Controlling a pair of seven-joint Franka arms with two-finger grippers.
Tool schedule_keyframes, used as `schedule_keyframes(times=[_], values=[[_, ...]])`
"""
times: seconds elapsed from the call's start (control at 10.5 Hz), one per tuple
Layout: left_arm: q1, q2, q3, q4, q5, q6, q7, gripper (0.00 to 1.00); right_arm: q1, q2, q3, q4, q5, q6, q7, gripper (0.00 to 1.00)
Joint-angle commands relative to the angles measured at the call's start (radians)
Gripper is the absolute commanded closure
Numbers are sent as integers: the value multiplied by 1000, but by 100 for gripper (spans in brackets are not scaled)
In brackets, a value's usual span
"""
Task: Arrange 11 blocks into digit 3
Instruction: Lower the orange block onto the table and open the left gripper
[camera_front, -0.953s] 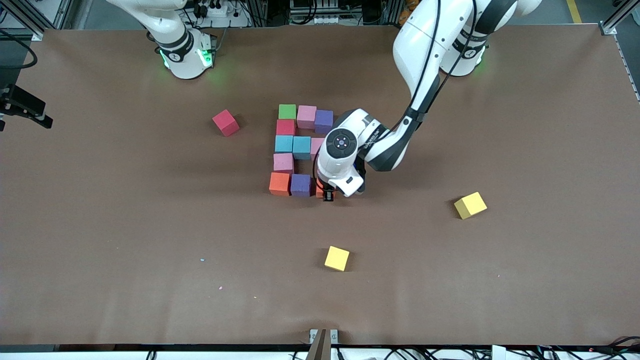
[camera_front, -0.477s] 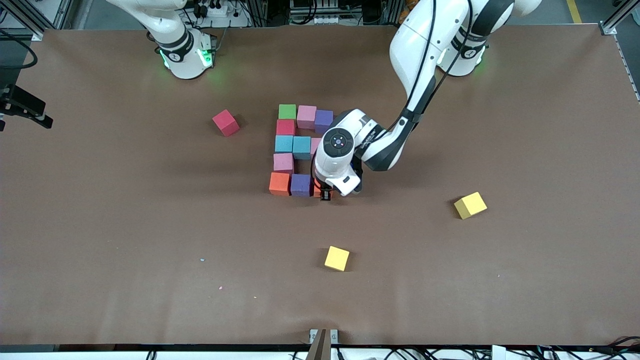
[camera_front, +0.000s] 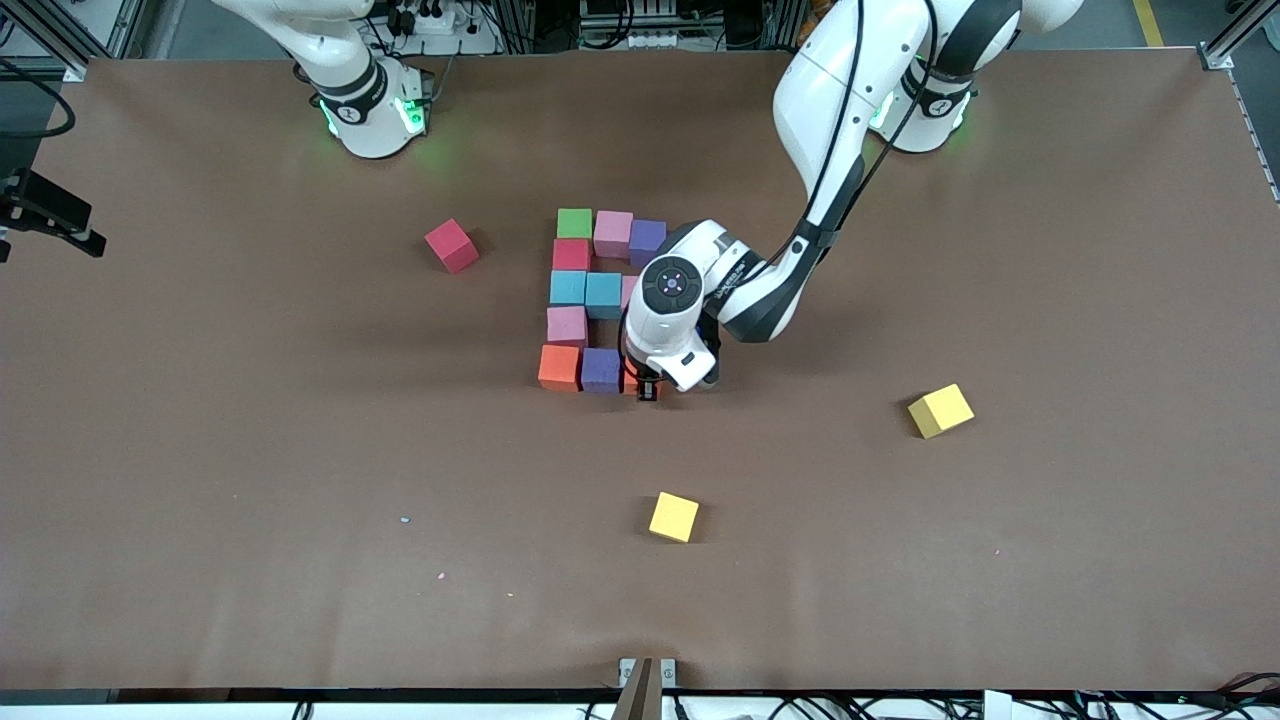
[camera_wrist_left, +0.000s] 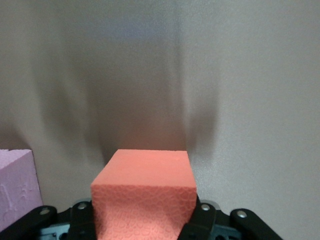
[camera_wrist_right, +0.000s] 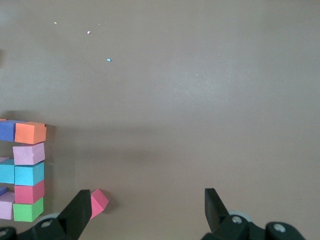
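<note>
Orange block (camera_wrist_left: 145, 192) sits clamped between the fingers of the left tool (camera_front: 648, 388), low on the counter (camera_front: 300, 450), just beside the purple block (camera_front: 601, 370). Right tool (camera_wrist_right: 145, 212) waits, fingers spread, holding nothing.

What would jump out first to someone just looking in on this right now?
The block figure mid-table, from the green block at the corner nearest the bases to the orange block nearest the front camera. The left gripper is low beside the purple block, shut on a second orange block. A loose red block lies toward the right arm's end; the right gripper waits open above the table.
</note>
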Motion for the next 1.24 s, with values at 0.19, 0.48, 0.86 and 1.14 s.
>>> schedule_keyframes(times=[0.19,0.48,0.86,1.14], values=[[-31,40,13,53,-13,6,-37,100,5,-3,-1,-3,-14,2,-2,0],[-31,40,13,50,-10,6,-35,87,6,-3,-1,-3,-14,2,-2,0],[-43,17,11,44,56,-7,-38,0,5,-3,-1,-3,-15,2,-2,0],[-42,-53,11,42,61,-69,-37,0,6,-3,-1,-3,-15,2,-2,0]])
